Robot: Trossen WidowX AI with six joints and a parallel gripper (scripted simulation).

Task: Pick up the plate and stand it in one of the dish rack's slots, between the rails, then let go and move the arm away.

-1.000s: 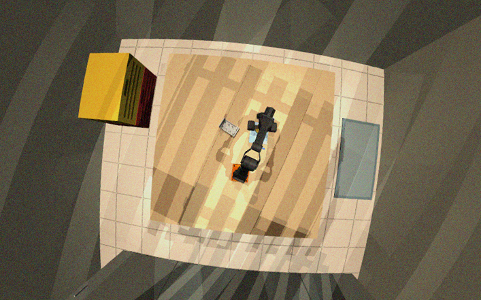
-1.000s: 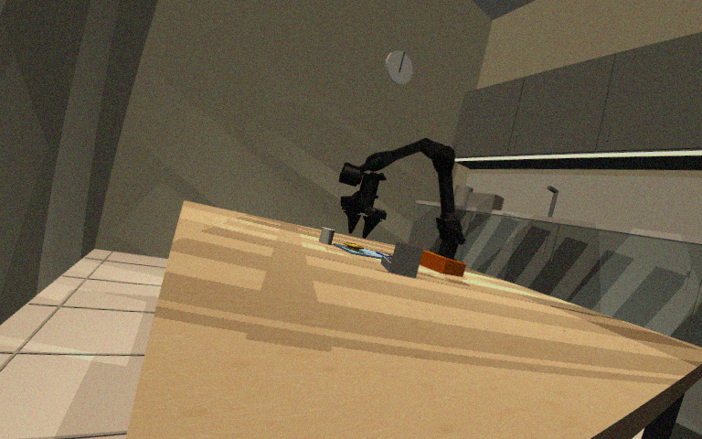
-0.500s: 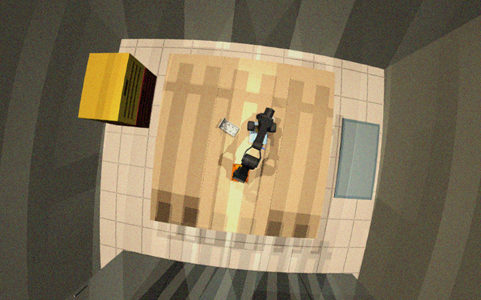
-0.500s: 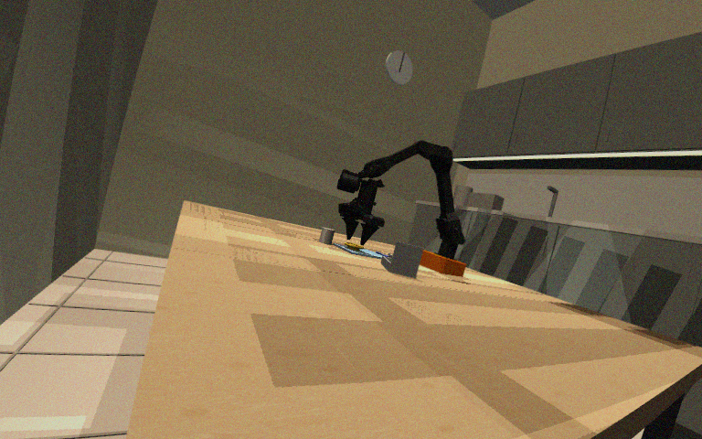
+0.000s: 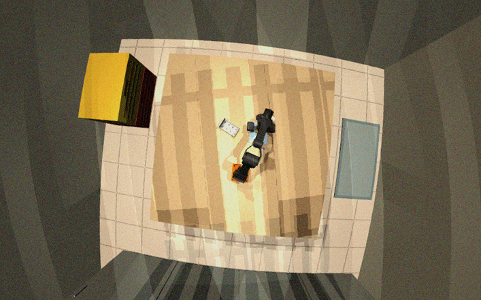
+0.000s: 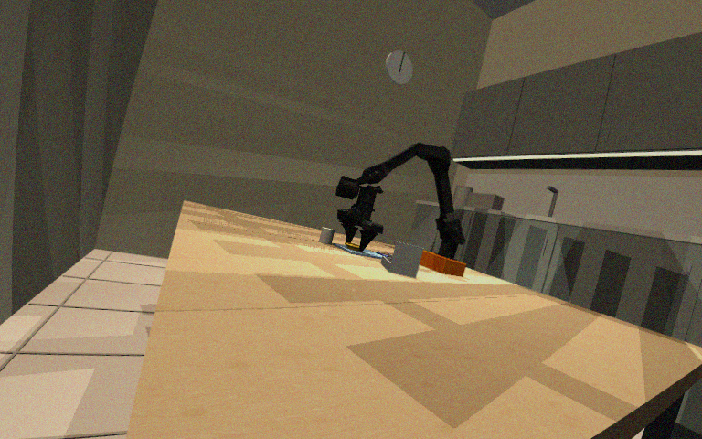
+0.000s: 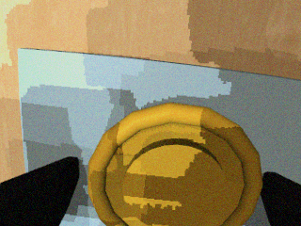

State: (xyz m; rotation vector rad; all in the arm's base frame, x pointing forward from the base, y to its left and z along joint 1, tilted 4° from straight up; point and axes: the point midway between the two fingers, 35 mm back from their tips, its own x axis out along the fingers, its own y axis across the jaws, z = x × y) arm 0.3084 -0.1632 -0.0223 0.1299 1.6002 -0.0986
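Flat on a blue mat (image 5: 253, 137) (image 6: 368, 252) (image 7: 52, 113), lower center of the wrist view: yellow plate (image 6: 352, 245) (image 7: 175, 114). Spread around it, gripper (image 5: 253, 127) (image 6: 355, 248) (image 7: 171, 175), not pinching. Probably light, stiff (perhaps slippery); best grasped by opposite sides of the raised rim.

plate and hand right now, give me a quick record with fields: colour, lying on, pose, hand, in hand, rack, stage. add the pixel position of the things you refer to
plate colour: yellow (image 6: 352, 245) (image 7: 188, 114)
lying on: light blue sheet (image 5: 253, 138) (image 6: 377, 254) (image 7: 52, 68)
plate pose: flat, not upright
hand: open, fingers on either side of the plate (image 6: 355, 245) (image 7: 171, 175)
in hand: nothing
dish rack: cannot tell for sure; likely the pale pegged piece (image 5: 229, 128) (image 6: 405, 260)
stage: plate not yet gripped or racked
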